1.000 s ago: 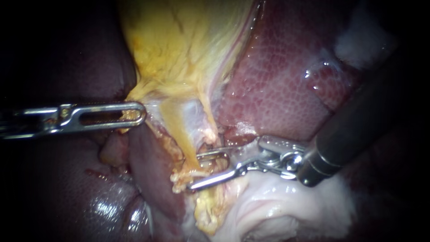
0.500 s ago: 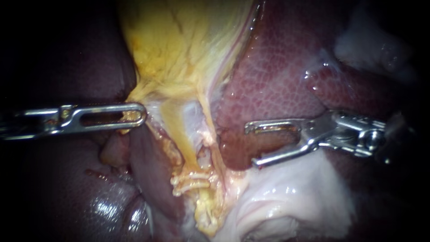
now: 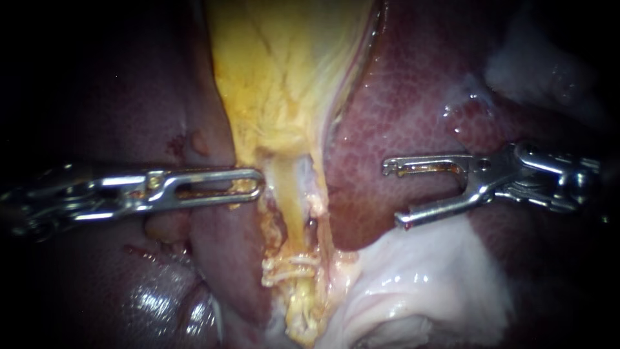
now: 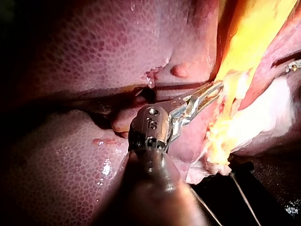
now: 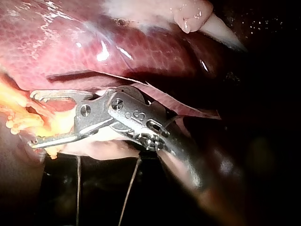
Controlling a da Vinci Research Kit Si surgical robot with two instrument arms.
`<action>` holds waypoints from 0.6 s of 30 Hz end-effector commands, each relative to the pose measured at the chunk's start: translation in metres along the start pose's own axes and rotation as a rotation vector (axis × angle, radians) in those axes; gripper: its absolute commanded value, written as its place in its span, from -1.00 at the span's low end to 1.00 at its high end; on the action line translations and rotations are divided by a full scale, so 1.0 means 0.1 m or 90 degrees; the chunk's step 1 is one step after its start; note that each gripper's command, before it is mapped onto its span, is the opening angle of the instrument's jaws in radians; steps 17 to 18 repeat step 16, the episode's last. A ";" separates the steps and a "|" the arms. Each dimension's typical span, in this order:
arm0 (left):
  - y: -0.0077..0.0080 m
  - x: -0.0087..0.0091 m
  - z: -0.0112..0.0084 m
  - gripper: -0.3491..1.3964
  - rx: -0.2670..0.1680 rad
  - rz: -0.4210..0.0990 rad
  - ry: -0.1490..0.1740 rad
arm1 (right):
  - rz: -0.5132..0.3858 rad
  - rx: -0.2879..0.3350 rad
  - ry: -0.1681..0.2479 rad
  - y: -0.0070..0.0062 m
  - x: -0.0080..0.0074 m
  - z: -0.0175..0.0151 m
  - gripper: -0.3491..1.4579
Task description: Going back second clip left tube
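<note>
The yellow fatty gallbladder (image 3: 284,64) narrows down to a pale tube (image 3: 290,194) running towards the view's bottom. Pale clips (image 3: 287,266) cross that tube low down. My left instrument (image 3: 253,184) comes in level from the left, its jaws shut on the yellow tissue at the tube's left edge. The left wrist view shows those jaws (image 4: 214,90) gripping the same yellow tissue (image 4: 235,84). My right instrument (image 3: 394,194) hovers over the liver right of the tube, jaws open and empty. In the right wrist view its jaws (image 5: 32,118) gape just short of the yellow tissue (image 5: 16,117).
Dark red liver (image 3: 413,97) lies on both sides of the tube. A white sheet of tissue (image 3: 420,284) spreads under the right instrument. A wet liver lobe (image 3: 148,297) sits at the lower left.
The right instrument has drawn back rightwards from the tube, jaws open and empty. The left instrument has shifted right with the yellow tissue, so the tube now hangs straighter.
</note>
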 end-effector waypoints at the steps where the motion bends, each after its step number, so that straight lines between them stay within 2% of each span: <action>1: 0.000 0.002 0.006 -1.00 0.000 0.001 0.004 | 0.000 0.000 0.000 -0.001 0.000 0.001 0.05; 5: 0.001 0.004 0.015 -1.00 0.001 0.004 0.009 | 0.000 0.000 0.000 -0.002 0.000 0.001 0.05; 18: 0.002 0.002 0.014 -1.00 0.002 0.004 0.010 | 0.001 0.000 0.000 -0.006 0.002 0.001 0.05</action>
